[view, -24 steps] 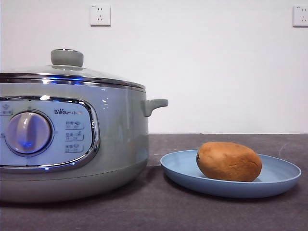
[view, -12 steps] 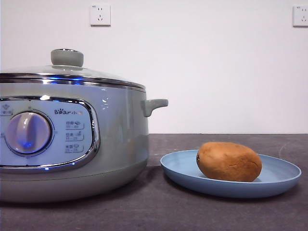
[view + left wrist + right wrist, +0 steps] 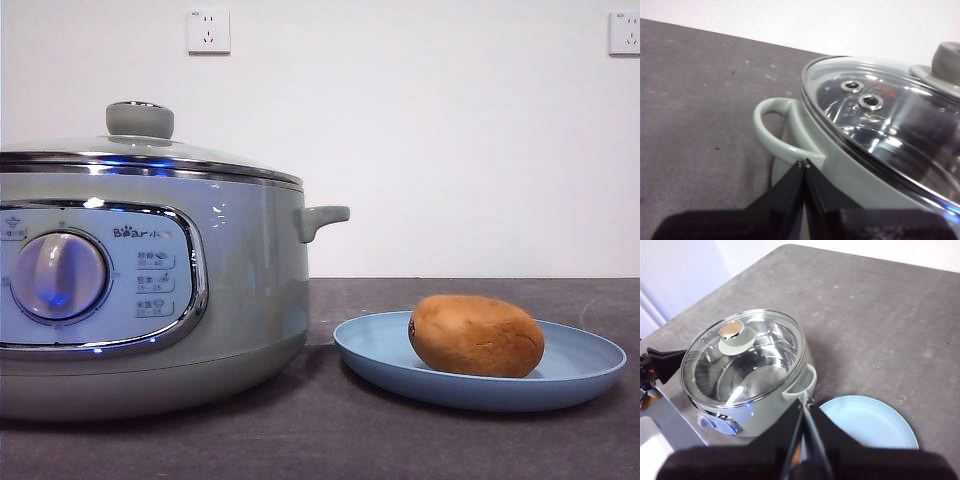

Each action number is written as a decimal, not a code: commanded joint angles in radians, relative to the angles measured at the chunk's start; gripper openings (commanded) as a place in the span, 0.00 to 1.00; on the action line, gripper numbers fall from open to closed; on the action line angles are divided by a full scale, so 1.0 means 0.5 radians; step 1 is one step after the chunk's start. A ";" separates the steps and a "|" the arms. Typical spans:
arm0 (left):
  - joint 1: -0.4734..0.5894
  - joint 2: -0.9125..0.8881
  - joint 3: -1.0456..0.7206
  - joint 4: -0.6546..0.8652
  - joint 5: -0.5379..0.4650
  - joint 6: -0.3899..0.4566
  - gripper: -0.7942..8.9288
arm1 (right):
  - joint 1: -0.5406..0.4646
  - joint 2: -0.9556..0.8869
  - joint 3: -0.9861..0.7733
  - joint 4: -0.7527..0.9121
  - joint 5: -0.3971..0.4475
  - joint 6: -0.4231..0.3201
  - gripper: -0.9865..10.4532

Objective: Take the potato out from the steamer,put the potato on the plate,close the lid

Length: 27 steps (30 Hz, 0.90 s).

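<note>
Comparing this with the front shots from a second and half a second back, nothing has budged: the pot, lid, spud and dish all sit exactly where they were, and no arm has come into that view.

The potato (image 3: 476, 335) lies on its side on the plate (image 3: 585, 365), a bit toward the pot side of the dish. The plate sits on the dark grey table (image 3: 330, 440), just beside the steamer (image 3: 250, 290) but not touching it as far as I can see. In the right wrist view the potato itself is mostly hidden behind the jaws, only bits of its orange and the blue plate (image 3: 875, 422) show.

The lid (image 3: 150, 150) is seated flat on the steamer, chrome rim all the way round, with the knob (image 3: 139, 120) upright on top. Through the glass in the right wrist view the pot looks like bare shiny metal inside. Two small vent holes (image 3: 860, 93) show in the left wrist view.

The left gripper (image 3: 804, 164) hangs just by the steamer's side handle (image 3: 777, 132), jaws pressed together with nothing between them. The right gripper (image 3: 807, 401) hovers well above the table, over the gap between steamer and plate, jaws also closed tight and empty. The left gripper also shows as a black tip (image 3: 662, 362) at the far side of the pot in the right wrist view.
</note>
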<state>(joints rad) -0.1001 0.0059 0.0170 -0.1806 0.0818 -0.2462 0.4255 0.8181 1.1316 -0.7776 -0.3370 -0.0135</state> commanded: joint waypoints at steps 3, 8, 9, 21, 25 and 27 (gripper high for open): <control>0.004 -0.008 -0.026 0.005 -0.005 -0.027 0.08 | 0.002 -0.002 -0.017 0.011 0.005 0.018 0.09; 0.004 -0.008 -0.026 0.005 -0.004 -0.027 0.08 | 0.002 -0.002 -0.017 0.011 0.005 0.018 0.09; 0.004 -0.008 -0.026 0.005 -0.004 -0.027 0.08 | 0.002 -0.002 -0.017 0.011 0.005 0.018 0.09; 0.004 -0.008 -0.026 0.005 -0.004 -0.027 0.08 | 0.002 -0.002 -0.017 0.008 0.005 0.018 0.09; 0.004 -0.008 -0.026 0.005 -0.004 -0.027 0.08 | 0.004 -0.025 -0.017 -0.024 0.006 0.011 0.09; 0.004 -0.008 -0.026 0.005 -0.004 -0.027 0.08 | -0.009 -0.057 -0.018 -0.040 0.031 -0.089 0.09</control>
<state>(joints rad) -0.1001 0.0059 0.0170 -0.1802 0.0807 -0.2558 0.4236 0.8028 1.1316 -0.7990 -0.3244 -0.0273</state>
